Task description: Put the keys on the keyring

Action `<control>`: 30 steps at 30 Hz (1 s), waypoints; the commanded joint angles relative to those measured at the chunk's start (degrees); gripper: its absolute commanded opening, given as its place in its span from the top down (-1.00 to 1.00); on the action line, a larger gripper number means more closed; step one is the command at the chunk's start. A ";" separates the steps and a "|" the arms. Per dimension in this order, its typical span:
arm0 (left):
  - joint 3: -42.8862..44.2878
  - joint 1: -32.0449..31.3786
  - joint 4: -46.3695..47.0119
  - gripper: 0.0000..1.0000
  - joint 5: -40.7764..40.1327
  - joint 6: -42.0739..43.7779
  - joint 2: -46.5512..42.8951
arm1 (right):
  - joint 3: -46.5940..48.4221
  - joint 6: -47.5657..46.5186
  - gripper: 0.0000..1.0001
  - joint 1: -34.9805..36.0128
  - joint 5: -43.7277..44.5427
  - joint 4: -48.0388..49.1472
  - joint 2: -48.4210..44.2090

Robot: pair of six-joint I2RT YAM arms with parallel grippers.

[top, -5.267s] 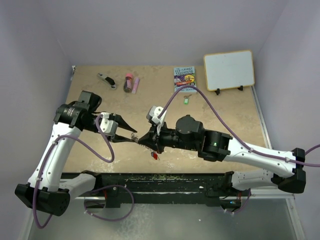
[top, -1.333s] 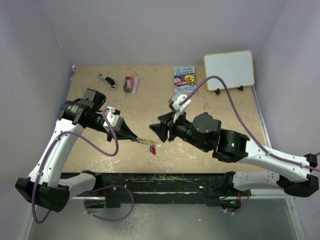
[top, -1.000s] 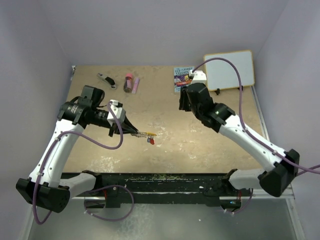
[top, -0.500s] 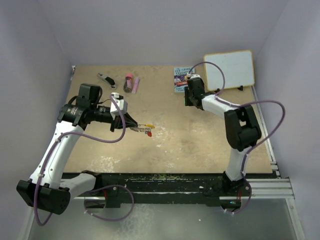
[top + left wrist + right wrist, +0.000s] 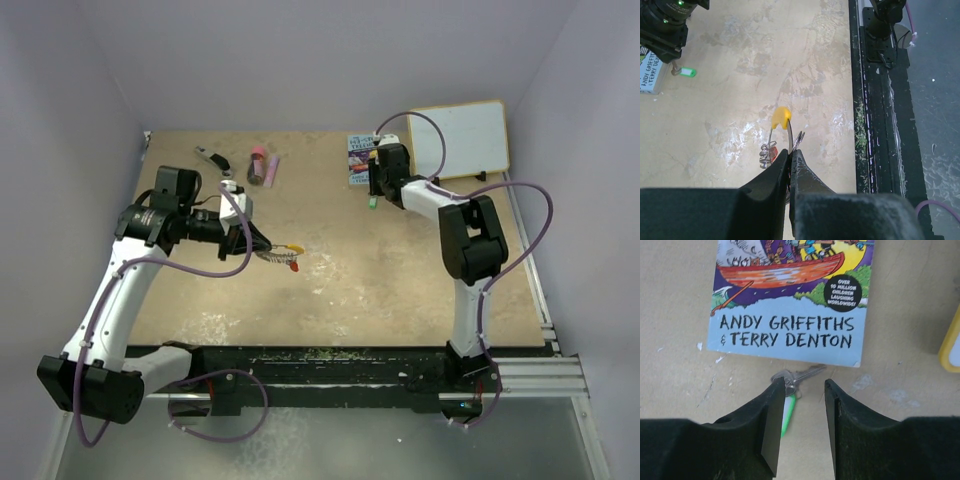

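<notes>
Top view: the left gripper (image 5: 258, 248) is seen with jaws clamped on the keyring (image 5: 281, 252), and the red key (image 5: 293, 266) is hung at it.

Left wrist: the ring's yellow stretch is seen just past the tips.

Right wrist: the right gripper (image 5: 802, 387) jaws are held apart over the green key (image 5: 788, 409), which is laid on the surface (image 5: 900, 415) just beside the book (image 5: 790, 340).

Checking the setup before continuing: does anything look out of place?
Nothing spilled or damaged. The green key lies alone beside the book, under the open right gripper, far from the keyring pinched in the left gripper.
</notes>
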 commanded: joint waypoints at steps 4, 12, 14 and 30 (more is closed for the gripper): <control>1.18 1.18 0.65 0.91 2.08 0.91 0.07 | 5.45 0.08 0.17 -0.90 -0.31 -0.12 1.74; 0.52 1.51 2.81 0.91 2.42 -0.39 0.23 | 3.06 1.91 0.24 -0.90 -2.44 -0.68 0.45; 0.27 1.51 3.25 0.92 2.63 -0.72 0.25 | 1.62 2.28 0.25 -0.90 -2.50 -0.07 -0.26; -0.05 1.51 4.06 0.92 2.48 -1.05 -0.03 | 1.89 3.52 0.29 -0.90 -3.54 -1.69 0.83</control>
